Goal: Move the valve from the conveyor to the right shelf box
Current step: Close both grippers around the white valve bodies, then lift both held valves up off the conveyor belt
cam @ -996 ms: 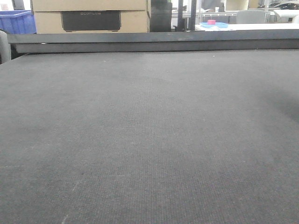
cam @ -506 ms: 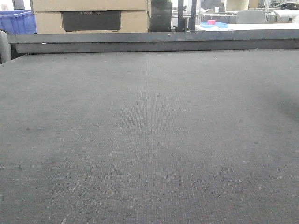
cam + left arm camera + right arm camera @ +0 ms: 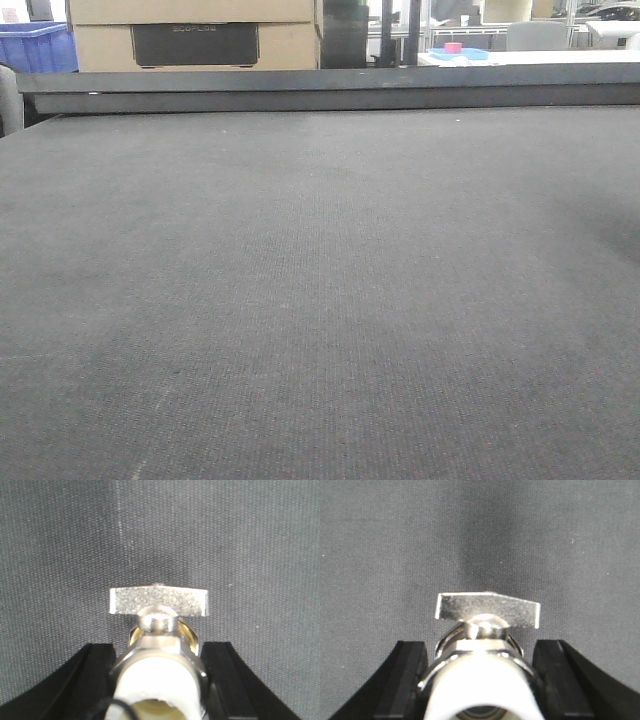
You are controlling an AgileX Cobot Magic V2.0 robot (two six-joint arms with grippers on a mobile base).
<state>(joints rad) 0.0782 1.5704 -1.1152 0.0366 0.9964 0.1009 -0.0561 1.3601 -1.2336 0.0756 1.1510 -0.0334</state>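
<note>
1. Chrome is showing on the left valve [image 3: 160, 660]: a flat butterfly handle, a brass nut under it and a white end cap facing the wrist camera. The left tool [image 3: 160, 647] is clamping its round body, with black fingers [image 3: 95, 680] pressing on both sides.
2. The right valve [image 3: 487, 657], chrome with the same flat handle and white cap, is sitting likewise in the right tool [image 3: 480, 642], which is gripping its body from both sides.
3. Behind both valves only the woven grey belt of the bench [image 3: 320, 300] is showing. No bench edge is appearing in either wrist view, so I am not placing them against an edge. I also cannot tell whether they are lifted or touching the belt.
4. The front view is looking toward the rail [image 3: 320, 90] at the far edge, with a cardboard box [image 3: 190, 30] and a blue bin [image 3: 35, 50] beyond the far left corner. Neither the arms nor any shelf box are appearing there.
5. I am judging the step as lift and carry. Round chrome is likely slippery, so it is calling for a firm squeeze, a straight rise off the belt before swinging toward the right edge, and a handle kept clear of the box wall.
</note>
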